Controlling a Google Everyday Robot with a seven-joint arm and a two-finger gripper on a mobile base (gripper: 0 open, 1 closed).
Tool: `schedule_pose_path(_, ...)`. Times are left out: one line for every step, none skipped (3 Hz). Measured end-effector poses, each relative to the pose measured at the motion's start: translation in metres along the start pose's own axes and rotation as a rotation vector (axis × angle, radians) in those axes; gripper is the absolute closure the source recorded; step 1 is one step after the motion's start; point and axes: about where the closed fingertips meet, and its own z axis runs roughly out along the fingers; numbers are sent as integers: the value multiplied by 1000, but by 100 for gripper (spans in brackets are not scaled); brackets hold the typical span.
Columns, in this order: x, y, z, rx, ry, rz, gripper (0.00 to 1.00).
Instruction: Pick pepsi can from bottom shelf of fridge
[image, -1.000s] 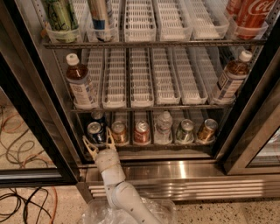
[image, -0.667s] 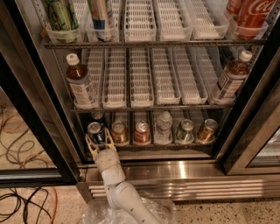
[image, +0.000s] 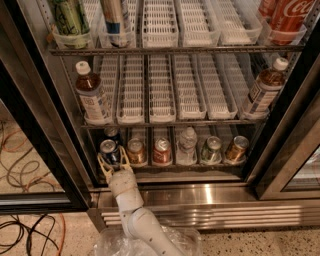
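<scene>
The pepsi can (image: 108, 151), dark blue with a silver top, stands at the front left of the bottom shelf (image: 172, 165) of the fridge (image: 180, 195). My gripper (image: 113, 163) is on a white arm that reaches up from below. It is right at the can, and its pale fingers (image: 103, 165) sit to either side of the can's lower part. The jaws are closed on the can. A second dark can (image: 113, 133) stands behind the pepsi can.
Right of the pepsi can stand a copper-brown can (image: 136, 151), a red can (image: 161, 150), a clear bottle (image: 187, 145), a green can (image: 212, 149) and a gold can (image: 236, 148). Tea bottles (image: 92, 99) stand on the rack above. The black door frame (image: 37, 120) is at left, with cables (image: 20, 165) on the floor.
The gripper has edged slightly in toward the pepsi can. The cans have not moved.
</scene>
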Motion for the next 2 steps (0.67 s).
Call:
schedule_pose_path(0, 0, 1, -2, -2, 4, 100)
schedule_pose_path(-13, -2, 4, -6, -37, -3, 100)
